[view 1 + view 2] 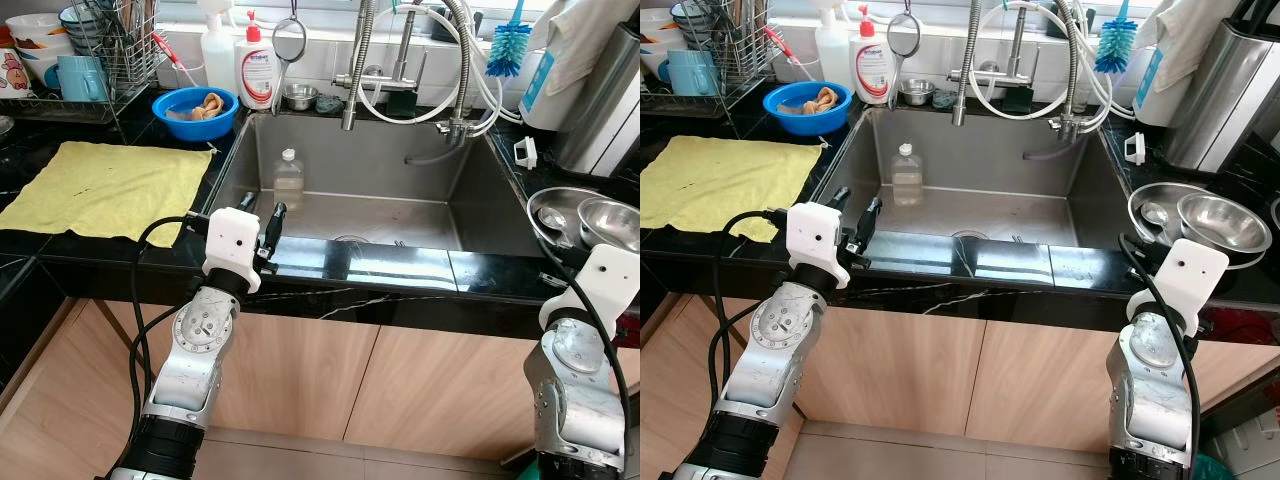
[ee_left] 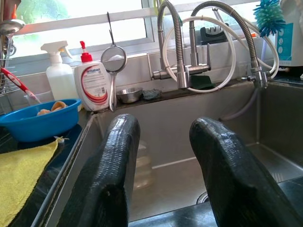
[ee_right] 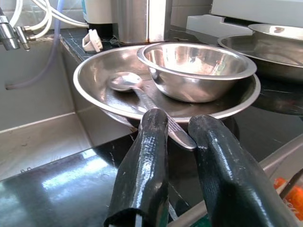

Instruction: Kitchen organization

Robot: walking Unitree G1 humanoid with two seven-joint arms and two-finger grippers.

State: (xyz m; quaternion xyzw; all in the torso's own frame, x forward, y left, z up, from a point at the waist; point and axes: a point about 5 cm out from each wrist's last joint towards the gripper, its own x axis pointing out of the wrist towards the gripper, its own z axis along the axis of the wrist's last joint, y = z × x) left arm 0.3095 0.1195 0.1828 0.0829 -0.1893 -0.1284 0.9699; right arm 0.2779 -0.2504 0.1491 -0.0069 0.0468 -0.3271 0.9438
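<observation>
The right tool (image 3: 177, 142) hovers over the black counter (image 1: 400, 268) with a slight gap, holding nothing, just before the spoon (image 3: 142, 94) in the pan (image 3: 94, 90). The left tool (image 2: 165, 156), open and holding nothing, faces the sink (image 1: 400, 215).

yellow cloth (image 1: 115, 190), blue bowl (image 1: 195, 110), black counter (image 1: 400, 268)

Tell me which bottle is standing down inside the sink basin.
The small clear plastic bottle with a white cap, upright against the basin's back wall. The white spray bottle and the red-pump soap bottle stand up on the ledge behind it.
</observation>
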